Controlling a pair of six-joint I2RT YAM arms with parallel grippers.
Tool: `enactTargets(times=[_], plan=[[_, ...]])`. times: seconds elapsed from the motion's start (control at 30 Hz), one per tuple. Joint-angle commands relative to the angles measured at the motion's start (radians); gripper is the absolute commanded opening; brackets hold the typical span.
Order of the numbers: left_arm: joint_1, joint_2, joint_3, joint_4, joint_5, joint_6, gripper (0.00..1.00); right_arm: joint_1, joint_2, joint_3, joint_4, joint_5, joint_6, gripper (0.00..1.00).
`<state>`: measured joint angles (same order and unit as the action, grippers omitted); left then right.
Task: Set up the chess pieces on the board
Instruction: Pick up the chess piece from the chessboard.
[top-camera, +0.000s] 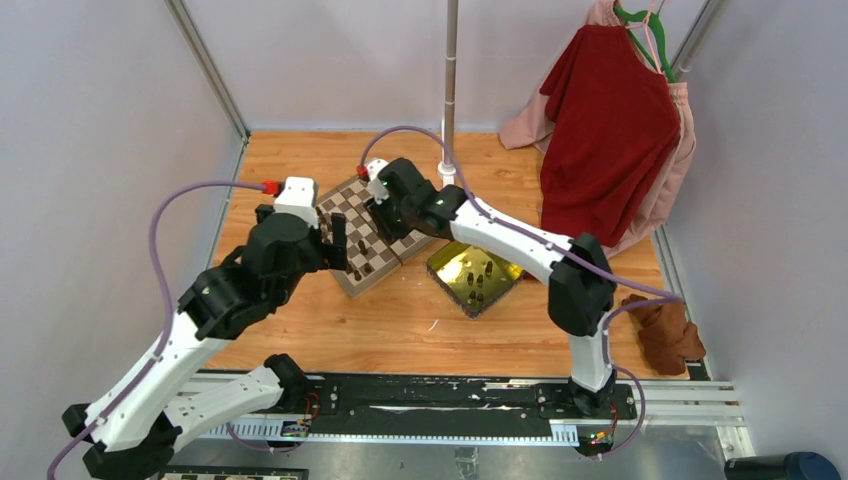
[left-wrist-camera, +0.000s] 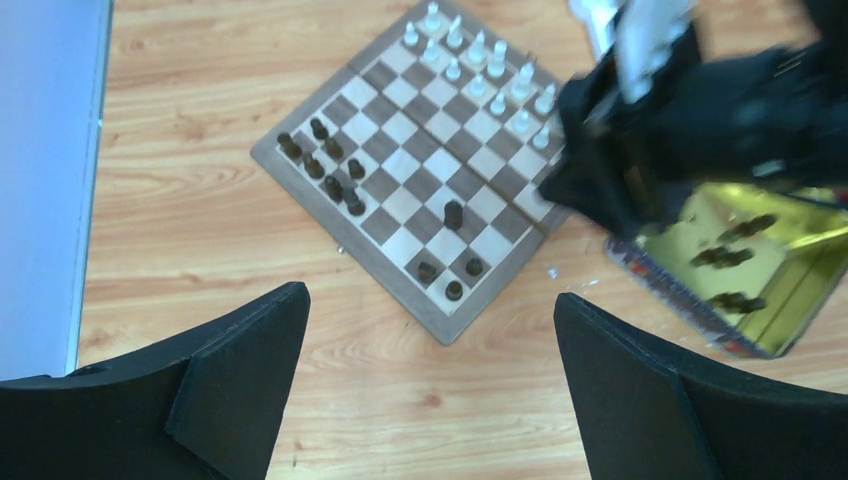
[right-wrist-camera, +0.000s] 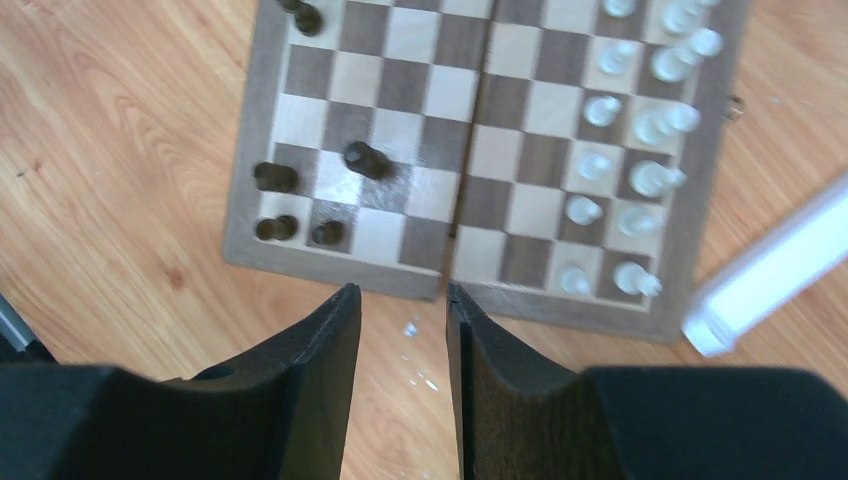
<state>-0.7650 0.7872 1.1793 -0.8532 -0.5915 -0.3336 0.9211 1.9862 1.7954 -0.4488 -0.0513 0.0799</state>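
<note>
The board (top-camera: 350, 203) lies at the table's back centre, turned diagonally. In the left wrist view the board (left-wrist-camera: 420, 170) carries cream-white chess pieces (left-wrist-camera: 480, 65) along its far edge and dark brown ones (left-wrist-camera: 325, 165) on the left, with one dark piece (left-wrist-camera: 453, 213) alone mid-board. My left gripper (left-wrist-camera: 430, 300) hangs open over bare table just short of the board's near corner. My right gripper (right-wrist-camera: 403, 295) is above the board's edge (right-wrist-camera: 470, 130), jaws a narrow gap apart with nothing between them. A dark piece (right-wrist-camera: 365, 158) stands just ahead of it.
A shiny yellow tray (top-camera: 500, 287) holding several dark pieces (left-wrist-camera: 735, 255) sits right of the board. Red and pink clothes (top-camera: 610, 120) hang at the back right beside a pole (top-camera: 450, 90). A brown cloth (top-camera: 665, 330) lies at the right. The pole's white foot stands by the board.
</note>
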Motion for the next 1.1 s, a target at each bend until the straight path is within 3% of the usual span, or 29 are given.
enactTargets(times=[0.0,0.23,0.5,0.93,1.07], plan=[[0.006,0.061,-0.088,0.066,-0.018,-0.013,0.99,-0.074,-0.146,-0.158,0.109,0.033,-0.009,0.41],[0.007,0.235,-0.177,0.175,-0.066,-0.014,0.99,-0.157,-0.33,-0.366,0.199,0.015,-0.017,0.4],[0.019,0.492,-0.148,0.244,-0.092,-0.014,0.99,-0.24,-0.462,-0.523,0.27,-0.022,-0.006,0.4],[0.214,0.749,-0.016,0.307,0.22,-0.055,0.91,-0.265,-0.494,-0.577,0.305,-0.03,0.008,0.39],[0.246,0.795,0.022,0.278,0.287,-0.073,0.79,-0.267,-0.485,-0.573,0.303,-0.024,0.003,0.39]])
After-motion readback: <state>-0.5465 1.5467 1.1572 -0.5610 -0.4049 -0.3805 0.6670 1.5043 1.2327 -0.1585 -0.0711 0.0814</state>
